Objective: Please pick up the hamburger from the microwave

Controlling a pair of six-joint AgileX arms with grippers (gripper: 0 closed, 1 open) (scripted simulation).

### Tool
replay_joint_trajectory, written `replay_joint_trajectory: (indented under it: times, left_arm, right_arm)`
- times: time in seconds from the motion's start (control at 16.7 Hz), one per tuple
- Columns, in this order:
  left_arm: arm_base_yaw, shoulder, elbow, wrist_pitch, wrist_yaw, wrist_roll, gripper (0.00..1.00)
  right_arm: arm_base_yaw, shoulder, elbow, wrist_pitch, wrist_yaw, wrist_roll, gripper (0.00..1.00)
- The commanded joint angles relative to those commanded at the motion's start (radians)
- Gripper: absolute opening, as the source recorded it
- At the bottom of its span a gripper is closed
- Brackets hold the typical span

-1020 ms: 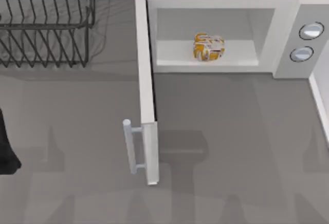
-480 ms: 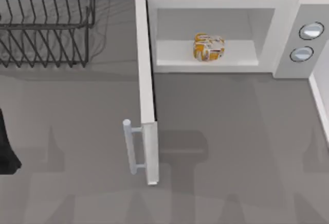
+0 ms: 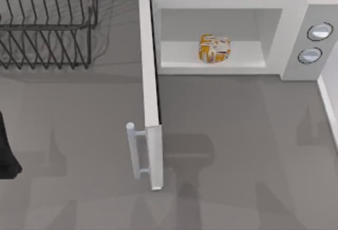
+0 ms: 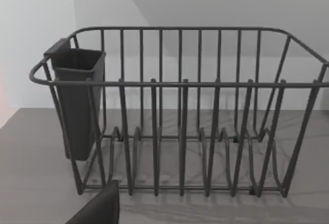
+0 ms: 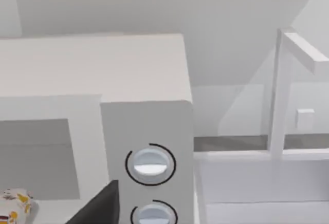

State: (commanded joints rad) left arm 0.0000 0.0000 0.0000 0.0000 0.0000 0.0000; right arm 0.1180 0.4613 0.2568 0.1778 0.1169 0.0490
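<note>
Plainly the hamburger [image 3: 214, 48] sits upper centre of the top view on the floor of the microwave [image 3: 293, 8] cavity, its door [image 3: 150, 93] swung wide, nearer my right arm (whether either gripper's fingers are spread or closed, I cannot tell).

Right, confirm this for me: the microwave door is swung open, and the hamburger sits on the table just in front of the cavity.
Not quite. The door is swung open, but the hamburger sits inside the cavity of the microwave, on its floor, not on the table in front. The top view shows this.
</note>
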Motion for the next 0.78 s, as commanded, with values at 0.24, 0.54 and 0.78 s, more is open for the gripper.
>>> replay_joint_trajectory:
  times: [0.24, 0.54, 0.78]
  left_arm:
    - [0.0, 0.0, 0.0, 0.0, 0.0, 0.0, 1.0]
    - [0.0, 0.0, 0.0, 0.0, 0.0, 0.0, 1.0]
    - [0.0, 0.0, 0.0, 0.0, 0.0, 0.0, 1.0]
  right_arm:
    - [0.098, 0.427, 0.212, 0.147, 0.097, 0.041, 1.0]
    - [0.229, 1.028, 0.499, 0.345, 0.227, 0.095, 1.0]
    - [0.327, 1.484, 0.711, 0.492, 0.324, 0.136, 1.0]
